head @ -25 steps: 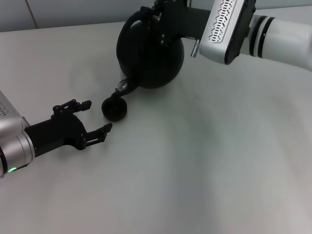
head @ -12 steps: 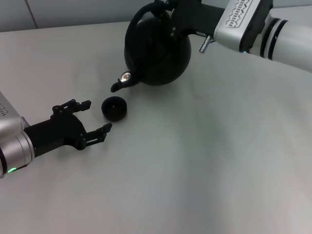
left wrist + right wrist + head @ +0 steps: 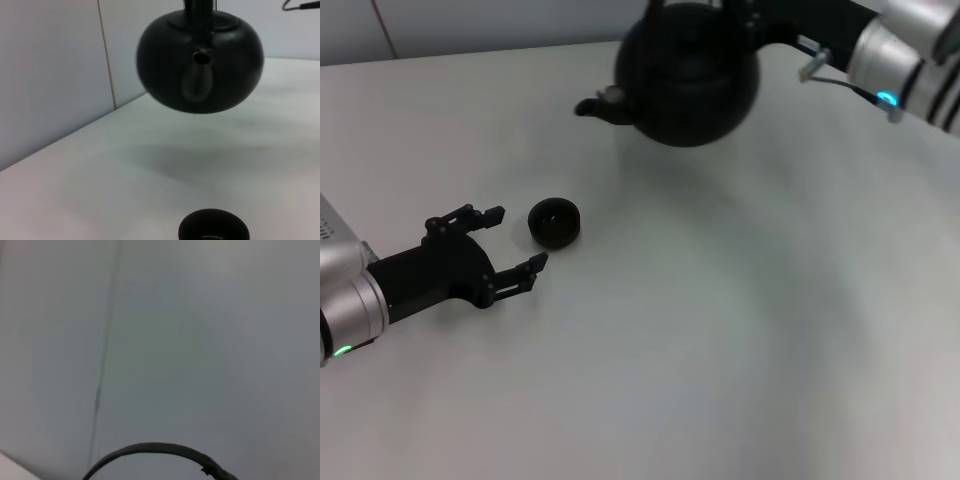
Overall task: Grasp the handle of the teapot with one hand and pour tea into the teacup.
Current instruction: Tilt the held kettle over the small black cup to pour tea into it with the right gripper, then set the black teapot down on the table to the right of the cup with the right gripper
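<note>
— Head view: where do we have the teapot [image 3: 688, 85]?
— Far back, level, spout toward our left, our right pincer [image 3: 760, 15] at its top; we cannot tell its grip. The cup [image 3: 554, 222] sits on the bench [image 3: 740, 330], just beside our gaping, empty left pincer [image 3: 510, 243].
— Left wrist view?
— Teapot off the bench, spout facing us, cup below.
— Right wrist view?
— We see only wall and the teapot's handle.

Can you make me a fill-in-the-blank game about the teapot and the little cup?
1. The teapot hangs in the air, held from the ____ arm's side.
2. The teacup sits on the ____.
3. The left gripper next to the teacup has its fingers ____.
4. The teapot's spout is not over the ____.

Missing words: right; table; open; teacup
</note>
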